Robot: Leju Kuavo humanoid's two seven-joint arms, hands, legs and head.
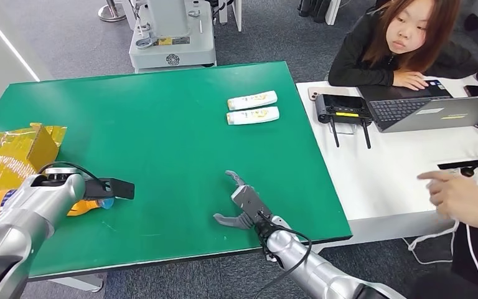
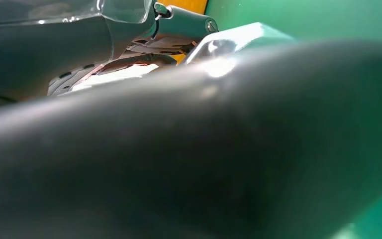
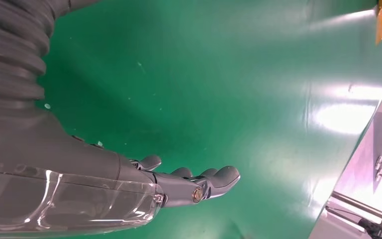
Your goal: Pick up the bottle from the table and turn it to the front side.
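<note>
Bottles (image 1: 252, 100), two white ones, lie side by side in the upper middle of my head view, on the green bench (image 1: 162, 137), well away from both my hands. My right hand (image 1: 241, 202) hovers low in the lower middle of the frame, fingers (image 3: 219, 177) spread and holding nothing. My left hand (image 1: 103, 189) sits at the lower left by an orange bottle (image 1: 82, 207), just beside the yellow-taped box (image 1: 12, 152); I cannot tell whether it grips anything. At the right, a person sits at a laptop (image 1: 423, 112) on the white bench (image 1: 373, 180).
</note>
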